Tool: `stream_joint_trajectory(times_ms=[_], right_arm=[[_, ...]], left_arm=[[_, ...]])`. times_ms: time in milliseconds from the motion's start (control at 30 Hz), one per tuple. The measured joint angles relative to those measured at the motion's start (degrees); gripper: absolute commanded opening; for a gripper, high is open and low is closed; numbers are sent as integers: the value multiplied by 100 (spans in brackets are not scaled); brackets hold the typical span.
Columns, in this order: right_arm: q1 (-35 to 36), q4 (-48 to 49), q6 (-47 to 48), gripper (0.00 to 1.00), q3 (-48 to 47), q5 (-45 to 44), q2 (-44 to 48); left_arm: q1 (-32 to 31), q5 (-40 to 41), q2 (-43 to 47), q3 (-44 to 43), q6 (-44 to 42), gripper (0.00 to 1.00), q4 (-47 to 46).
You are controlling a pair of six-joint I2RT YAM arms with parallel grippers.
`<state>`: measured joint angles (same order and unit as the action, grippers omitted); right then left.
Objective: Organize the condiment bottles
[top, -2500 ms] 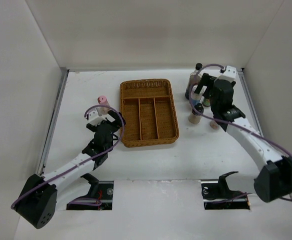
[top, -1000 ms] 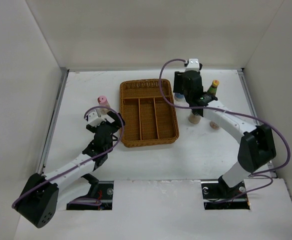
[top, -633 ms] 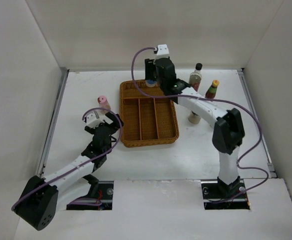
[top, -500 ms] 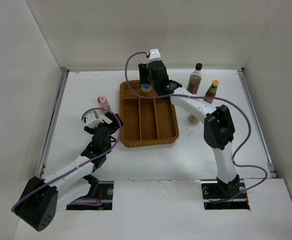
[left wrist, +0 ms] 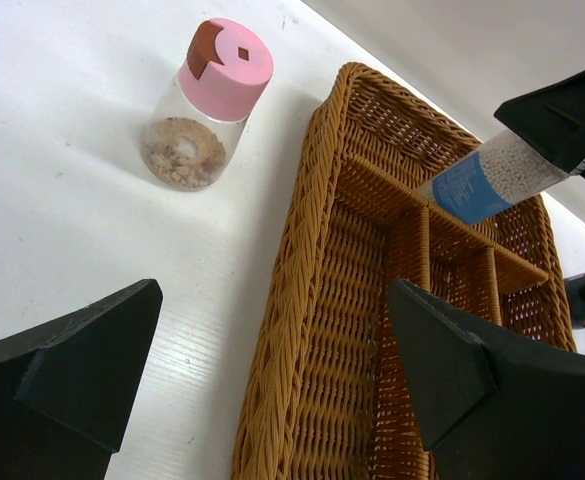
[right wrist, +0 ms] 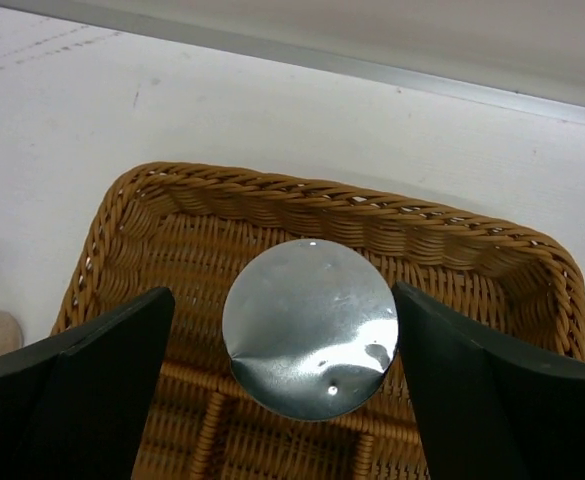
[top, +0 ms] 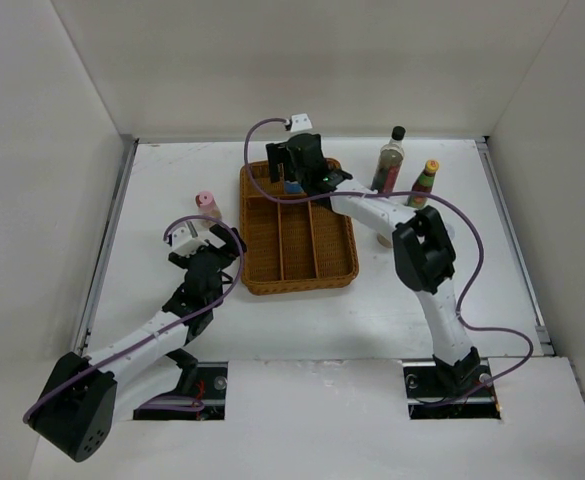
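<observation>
Grey-lidded jar point(right wrist: 310, 328) stands between the spread right fingers point(right wrist: 72, 390)

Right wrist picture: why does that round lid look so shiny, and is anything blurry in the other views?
Right wrist view: the grey jar lid mirrors the light, with white glare at its lower right. Left wrist view: the pink-lidded jar and wicker tray are sharp. Top view: even light, only faint shadows.
</observation>
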<state>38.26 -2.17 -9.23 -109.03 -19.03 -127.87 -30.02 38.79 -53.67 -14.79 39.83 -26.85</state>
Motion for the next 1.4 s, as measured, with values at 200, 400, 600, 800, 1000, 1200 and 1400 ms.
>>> stream_joint_trajectory(times_ms=[200, 400, 600, 800, 1000, 1200, 1400], right_arm=[[7, -83, 37, 100, 321, 24, 741], [-382, 103, 109, 100, 876, -109, 2463], [-1556, 393, 223, 100, 1325, -859, 3158], [-2074, 129, 343, 100, 1528, -1241, 2629], [-2188, -96, 234, 89, 1620, -1016, 2192], [-2256, -44, 142, 55, 1622, -796, 2068], [-2262, 9, 133, 49, 1622, -793, 2057]], left_arm=[[0, 0, -9, 0, 2, 100, -4], [-7, -2, -57, 0, 2, 100, -42], [-7, -4, -70, 0, 2, 100, -42], [-11, -4, -138, 0, 2, 100, -46], [-9, -7, -146, 0, 2, 100, -63], [0, -7, -146, 0, 2, 100, -81], [0, -7, -140, 0, 2, 100, -81]])
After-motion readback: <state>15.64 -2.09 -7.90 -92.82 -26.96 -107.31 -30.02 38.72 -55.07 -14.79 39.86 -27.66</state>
